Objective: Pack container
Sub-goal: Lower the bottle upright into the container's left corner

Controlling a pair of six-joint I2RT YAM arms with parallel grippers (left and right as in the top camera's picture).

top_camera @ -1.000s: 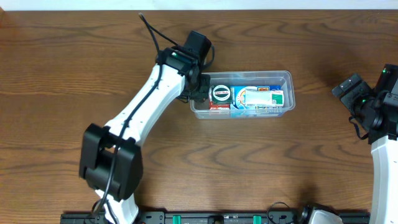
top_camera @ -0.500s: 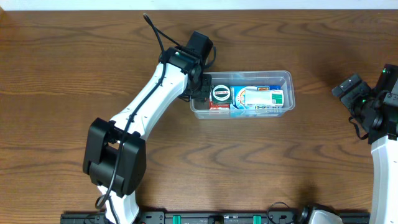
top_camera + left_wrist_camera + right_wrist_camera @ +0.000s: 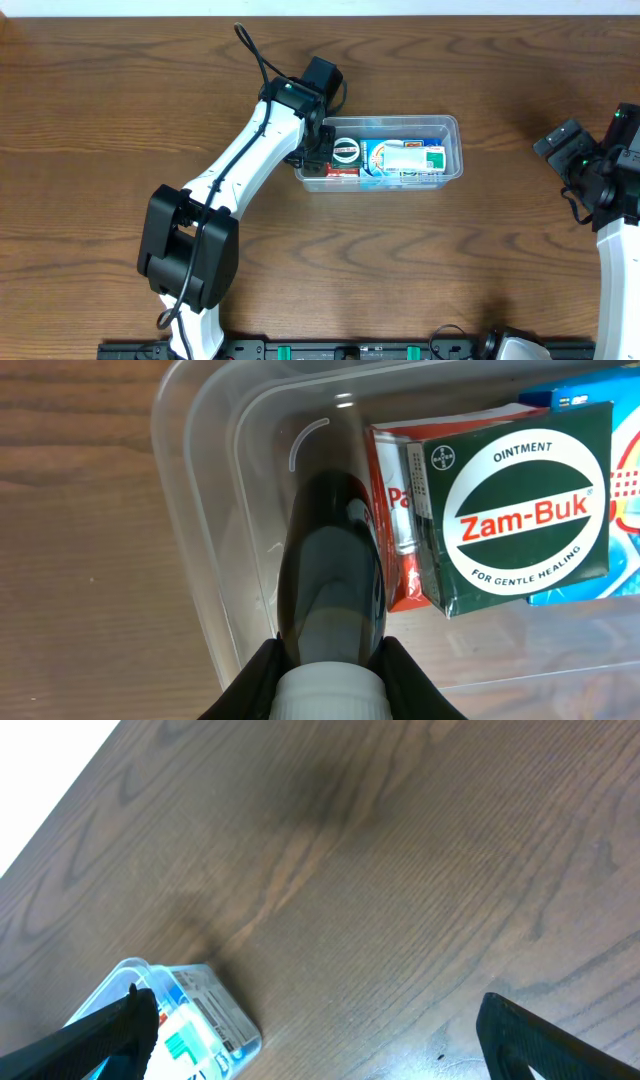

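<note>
Left wrist shows left jaws clamping a dark bottle with a white cap; right jaws apart.

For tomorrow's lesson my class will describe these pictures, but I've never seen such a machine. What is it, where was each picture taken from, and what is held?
These are two robot arms at a wooden table, each ending in a two-finger gripper. The wide view looks down from above; the two close views come from cameras on the wrists. On the table sits a clear plastic container holding small packets, among them a green Zam-Buk box lying over a red box. The left gripper is closed at the container's end, holding a dark, white-capped bottle inside it. The right gripper is open, holds nothing and hangs apart from the container.
</note>
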